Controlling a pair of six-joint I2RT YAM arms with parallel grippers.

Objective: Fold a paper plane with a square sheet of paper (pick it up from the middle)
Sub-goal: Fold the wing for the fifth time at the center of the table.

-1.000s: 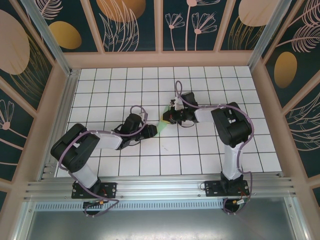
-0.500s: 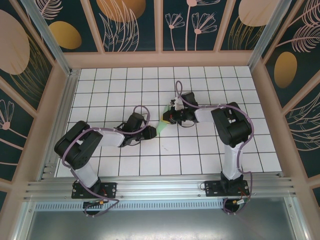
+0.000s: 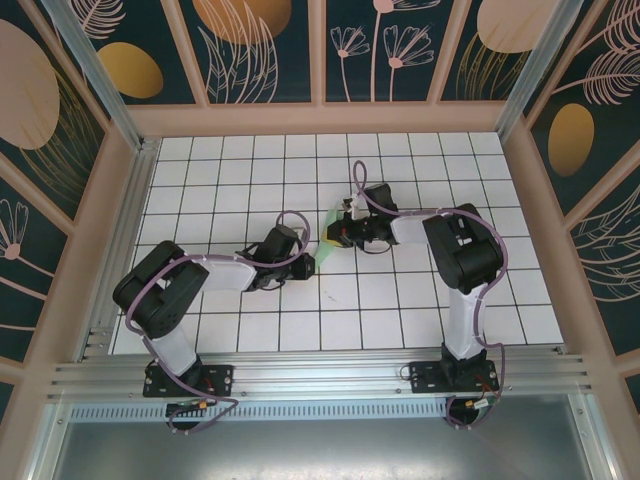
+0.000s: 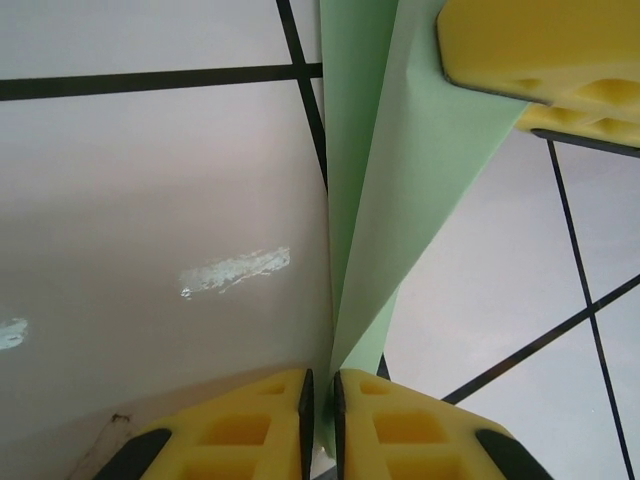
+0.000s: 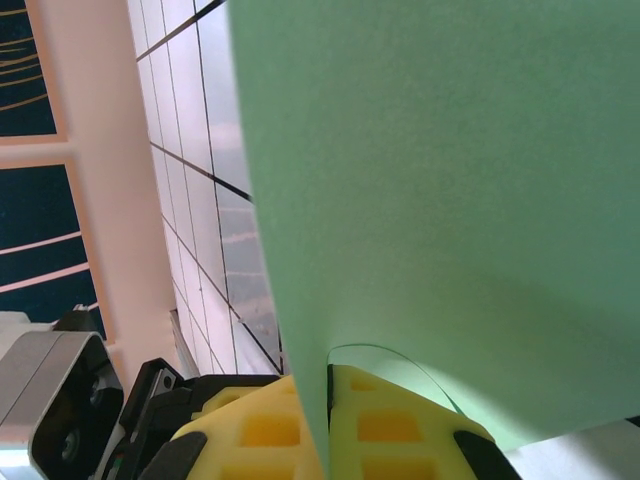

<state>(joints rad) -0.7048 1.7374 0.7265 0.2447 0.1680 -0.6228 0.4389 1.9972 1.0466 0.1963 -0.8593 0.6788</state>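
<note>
Near the middle of the white tiled worktop (image 3: 400, 300), in the top view, the two arms reach toward each other and their tips come close together. Between them lies the green paper (image 3: 322, 252), a small pale piece that is lifted at a slant. The left gripper (image 3: 305, 265) is at its lower end and the right gripper (image 3: 337, 233) is at its upper end.

From the left wrist camera, the left gripper (image 4: 320, 385) has its yellow pads still slightly apart, closing around the narrow lower end of the green paper (image 4: 400, 150). The paper is folded along its length and gets wider toward the top of the picture. There a yellow finger (image 4: 540, 45) of the right gripper touches it. Under the paper are the black grid lines of the worktop.

From the right wrist camera, the right gripper (image 5: 328, 385) is clamped on the edge of the green paper (image 5: 450, 200), which rises as a broad flat sheet. A pink frame post (image 5: 95, 200) stands at the left.
</note>
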